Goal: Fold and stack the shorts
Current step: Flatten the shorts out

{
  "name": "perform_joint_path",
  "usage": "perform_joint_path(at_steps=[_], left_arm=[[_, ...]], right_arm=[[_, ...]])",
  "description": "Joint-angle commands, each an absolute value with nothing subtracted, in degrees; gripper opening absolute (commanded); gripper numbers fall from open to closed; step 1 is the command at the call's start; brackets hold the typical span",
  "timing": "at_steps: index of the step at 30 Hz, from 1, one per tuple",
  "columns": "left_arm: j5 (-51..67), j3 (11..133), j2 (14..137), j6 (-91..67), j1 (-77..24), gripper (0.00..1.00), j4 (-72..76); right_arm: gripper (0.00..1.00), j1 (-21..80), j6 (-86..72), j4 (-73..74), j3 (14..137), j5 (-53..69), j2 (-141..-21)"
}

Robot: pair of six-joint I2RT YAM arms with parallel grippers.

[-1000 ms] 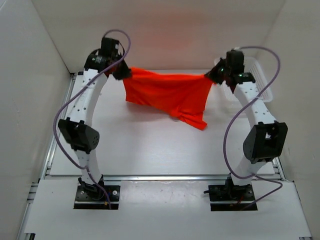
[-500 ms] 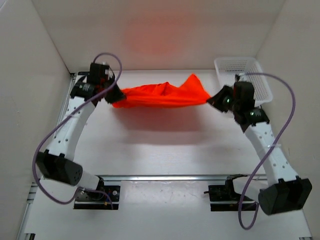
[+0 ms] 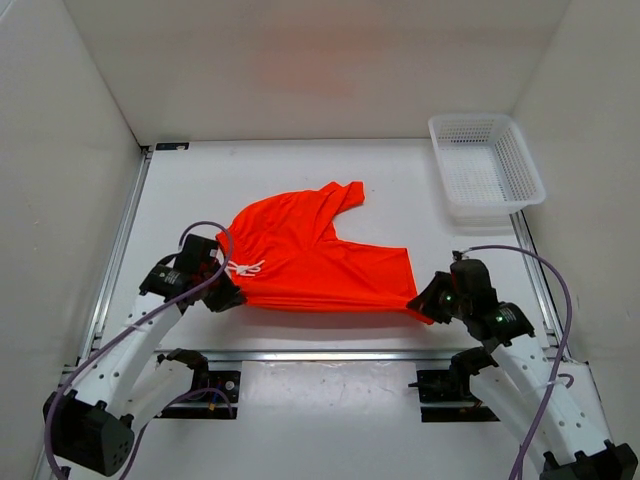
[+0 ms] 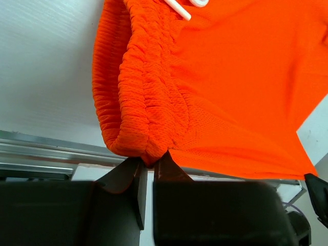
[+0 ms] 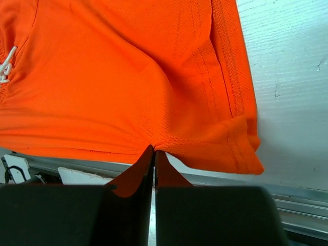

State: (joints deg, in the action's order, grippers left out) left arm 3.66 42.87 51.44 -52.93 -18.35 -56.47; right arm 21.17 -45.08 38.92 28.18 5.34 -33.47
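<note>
Top external shows left pincer point(image 3: 226, 297) and right pincer point(image 3: 424, 302) clamped on the shorts point(image 3: 310, 255) at the lower edge of the tabletop point(image 3: 250, 180); pulling further could drag them off.

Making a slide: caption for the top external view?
Orange shorts spread on the table, near edge pinched by left gripper and right gripper.

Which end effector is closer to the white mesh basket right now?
Right. The right end effector grips the shorts on the same side as the basket; the left end effector grips them on the opposite side.
</note>
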Motion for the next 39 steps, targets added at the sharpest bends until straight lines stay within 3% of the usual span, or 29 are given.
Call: perform_joint_path(at_steps=[1, 8, 9, 10, 11, 12, 13, 14, 16, 19, 21, 25, 28, 31, 33, 39], left_arm=[[-0.35, 42.89, 49.66, -54.05, -18.45, 0.10, -56.42], [-1.49, 44.12, 49.66, -54.67, -18.98, 0.10, -57.48], [-2.02, 44.12, 49.66, -55.19, -18.98, 0.10, -57.48], [-2.02, 44.12, 49.66, -55.20, -18.98, 0.16, -58.09], [-2.02, 45.60, 49.66, -55.20, -18.98, 0.26, -58.62], [-3.59, 46.49, 49.14, -55.20, -18.98, 0.43, -59.93], [-4.47, 47.45, 49.13, -55.20, -18.98, 0.87, -60.81], [-5.53, 50.07, 49.13, -55.20, -18.98, 1.00, -61.78], [-9.57, 53.25, 49.13, -55.20, -18.98, 1.00, -63.88], [-13.26, 59.22, 52.10, -53.62, -17.67, 1.00, -63.20], [-13.27, 62.91, 55.18, -50.47, -16.35, 0.95, -60.14], [-13.97, 68.54, 67.82, -45.63, -12.32, 0.88, -56.16], [-11.87, 74.15, 80.57, -42.46, -6.78, 1.00, -55.28], [-7.04, 76.72, 88.66, -41.31, -2.04, 1.00, -51.87], [-3.53, 78.04, 93.67, -40.69, -0.27, 1.00, -50.36], [0.26, 85.34, 105.45, -37.97, 1.05, 0.97, -49.75]], right_arm=[[0.00, 21.36, -44.30, 42.71, 29.44, -0.17, -32.34], [0.00, 21.36, -40.87, 43.33, 33.48, -3.60, -36.38], [0.03, 21.36, -40.87, 43.33, 33.49, -3.08, -36.39], [0.15, 21.36, -40.26, 43.33, 33.49, -3.08, -37.00], [0.36, 21.36, -40.25, 43.33, 33.49, -2.38, -37.00], [0.68, 21.36, -40.25, 43.94, 33.49, -2.37, -37.00], [0.77, 21.36, -40.25, 43.95, 33.49, -2.90, -37.00], [0.83, 21.36, -40.78, 43.95, 34.18, -3.42, -36.39], [0.90, 21.36, -40.78, 43.95, 36.63, -5.44, -36.39], [0.91, 21.36, -39.82, 40.89, 40.24, -10.98, -40.40], [0.90, 21.36, -37.71, 35.72, 45.24, -11.69, -45.76], [0.88, 21.36, -30.78, 32.26, 62.27, -8.19, -72.93], [0.88, 21.36, -25.24, 35.67, 80.99, -4.24, -92.37], [0.88, 21.36, -23.29, 39.10, 98.57, -2.99, -107.33], [0.82, 21.36, -23.29, 39.73, 109.70, -1.68, -116.31], [0.78, 21.36, -23.29, 45.61, 136.44, -0.27, -137.15]])
